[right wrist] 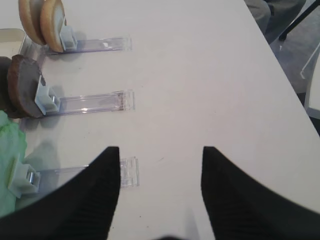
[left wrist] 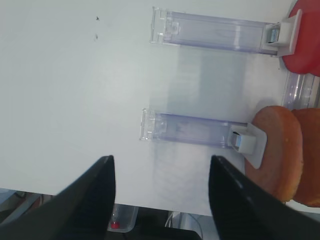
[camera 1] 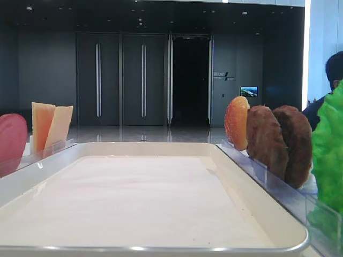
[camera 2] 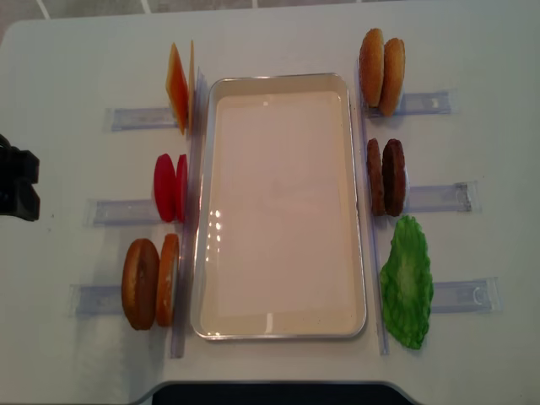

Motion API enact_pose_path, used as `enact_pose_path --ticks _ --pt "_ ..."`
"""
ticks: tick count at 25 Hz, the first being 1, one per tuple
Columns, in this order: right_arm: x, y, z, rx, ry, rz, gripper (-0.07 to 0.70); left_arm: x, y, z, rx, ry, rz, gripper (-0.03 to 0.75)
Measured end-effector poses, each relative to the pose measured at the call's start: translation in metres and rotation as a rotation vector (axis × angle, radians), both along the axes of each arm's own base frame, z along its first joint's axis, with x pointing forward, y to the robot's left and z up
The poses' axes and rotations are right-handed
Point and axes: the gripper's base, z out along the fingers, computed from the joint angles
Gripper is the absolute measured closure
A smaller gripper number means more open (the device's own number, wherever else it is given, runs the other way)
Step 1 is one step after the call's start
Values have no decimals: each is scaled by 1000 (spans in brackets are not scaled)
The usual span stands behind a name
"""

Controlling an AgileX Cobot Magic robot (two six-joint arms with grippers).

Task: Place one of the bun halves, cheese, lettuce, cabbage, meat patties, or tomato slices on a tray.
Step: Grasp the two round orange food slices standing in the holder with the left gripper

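Observation:
The cream-white tray (camera 2: 359,202) lies in the middle of the table, holding only its white paper. Left of it stand the cheese (camera 2: 179,87), the tomato slices (camera 2: 171,187) and two bun halves (camera 2: 150,283). Right of it stand two more bun halves (camera 2: 381,61), the meat patties (camera 2: 386,177) and the lettuce (camera 2: 407,281). My left gripper (left wrist: 161,165) is open over bare table, short of the bun halves (left wrist: 282,150). My right gripper (right wrist: 160,165) is open too, beside the lettuce (right wrist: 10,150) holder's end. No cabbage shows.
Clear plastic holders (camera 2: 434,198) run outward from each food item on both sides. A black part of my left arm (camera 2: 17,181) sits at the table's left edge. The table's edge (left wrist: 165,202) lies just under the left gripper. A person (camera 1: 332,75) is at the far right.

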Motion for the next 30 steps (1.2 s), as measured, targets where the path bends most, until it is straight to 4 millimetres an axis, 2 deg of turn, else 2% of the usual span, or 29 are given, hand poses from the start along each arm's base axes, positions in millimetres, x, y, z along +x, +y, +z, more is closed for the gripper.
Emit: enact_pose_path --ticks 4,11,17,23,30 --pt "0 0 0 0 0 0 248 1 -13 0 4 -4 -24 264" --pt "0 0 0 0 0 0 248 1 -61 -2 1 -18 -67 264" --pt "0 0 0 0 0 0 248 -11 -103 -3 -20 -43 -97 264" --pt "0 0 0 0 0 0 248 -18 -141 -18 -14 7 -143 264" --pt "0 0 0 0 0 0 248 -11 -159 -38 23 75 -135 264"
